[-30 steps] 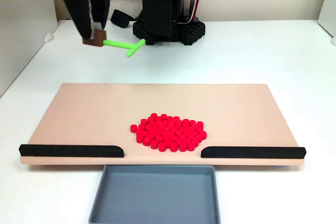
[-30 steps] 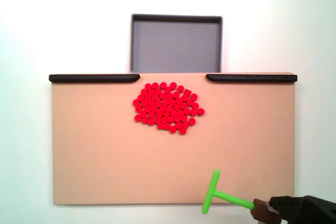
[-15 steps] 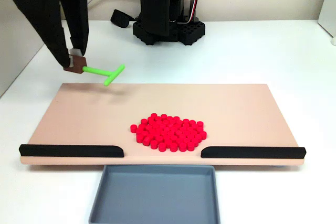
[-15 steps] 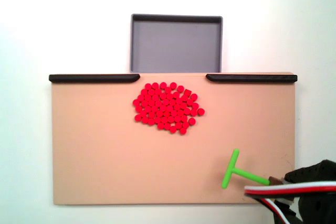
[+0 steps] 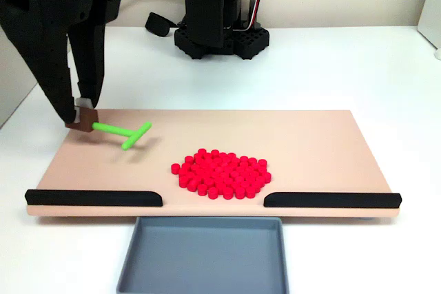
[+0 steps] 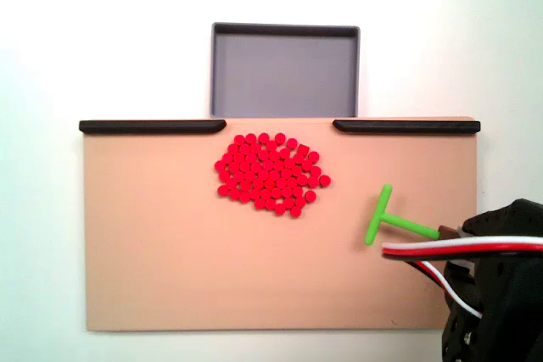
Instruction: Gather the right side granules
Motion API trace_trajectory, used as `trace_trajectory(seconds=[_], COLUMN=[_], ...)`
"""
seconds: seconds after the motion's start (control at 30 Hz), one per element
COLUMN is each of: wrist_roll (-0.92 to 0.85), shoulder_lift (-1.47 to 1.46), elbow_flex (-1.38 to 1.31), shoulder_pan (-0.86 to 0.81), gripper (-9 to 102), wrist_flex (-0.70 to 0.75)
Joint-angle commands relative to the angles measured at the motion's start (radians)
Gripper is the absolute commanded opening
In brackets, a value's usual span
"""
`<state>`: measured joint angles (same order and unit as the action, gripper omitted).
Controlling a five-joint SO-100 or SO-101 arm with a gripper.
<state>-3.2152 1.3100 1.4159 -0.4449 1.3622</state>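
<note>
The granules (image 5: 222,173) sat as one tight red patch on the tan board (image 5: 310,139), close to the front edge in a fixed view, right by the gap between the two black rails (image 5: 94,198). From above, in another fixed view, the patch (image 6: 270,174) was a squat oval, stretched mostly left to right with a slight tilt, its right end dipping lower toward the middle of the board (image 6: 170,277). Its top edge came nearly up to the gap that opens onto the gray tray (image 6: 285,69). Nearly every pellet stood on end, flat face up, as far as I could tell.

The gripper (image 5: 83,120) was off at the left end of the board in the front-facing fixed view, jaws clenched on a small brown block at the end of the green T-shaped stick (image 5: 122,132). The stick's shaft ran roughly sideways toward the pellets, with the crossbar at the far end angled a bit.

In the top-down fixed view the stick (image 6: 392,221) was on the right side, crossbar nearly upright and near the patch's right edge but clearly apart from it. The gripper (image 6: 452,231) there was mostly hidden by the arm and its red, white and black wires (image 6: 467,248).
</note>
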Motion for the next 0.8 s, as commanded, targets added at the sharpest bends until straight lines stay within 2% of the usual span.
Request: trace_trajectory(seconds=[0.0, 0.77], wrist_roll=[-0.367, -0.368], shoulder_lift=[-0.002, -0.054], elbow_flex=[-0.017, -0.046], shoulder_pan=[0.003, 0.026], gripper=[0, 0], wrist_flex=[-0.009, -0.020])
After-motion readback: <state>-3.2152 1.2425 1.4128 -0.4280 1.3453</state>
